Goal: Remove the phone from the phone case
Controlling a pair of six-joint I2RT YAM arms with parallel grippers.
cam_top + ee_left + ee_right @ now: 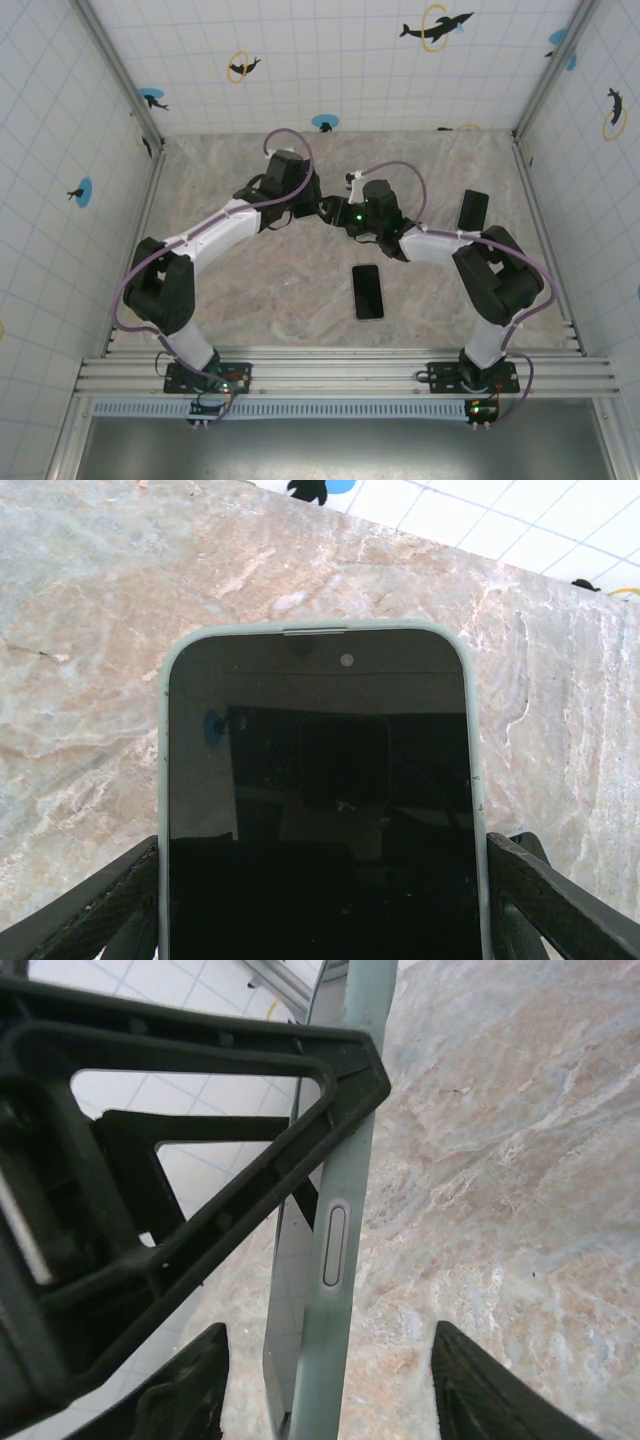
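The phone [320,800], dark screen facing the left wrist camera, sits inside a pale grey-green phone case [164,780]. It is held above the table, with my left gripper [320,925] shut on the case's two long edges; one black finger [95,905] presses each side. In the top view the left gripper [303,183] and right gripper [343,213] meet mid-table. The right wrist view looks along the case's edge [345,1150] with its side button [334,1246]. My right gripper [335,1400] straddles that edge, open, and its fingertips [185,1390] stand clear of the case on both sides.
A dark phone [367,291] lies flat on the marble table [250,290] in front of the grippers. Another dark slab [472,210] lies at the right near the wall. Tiled walls enclose the table on three sides.
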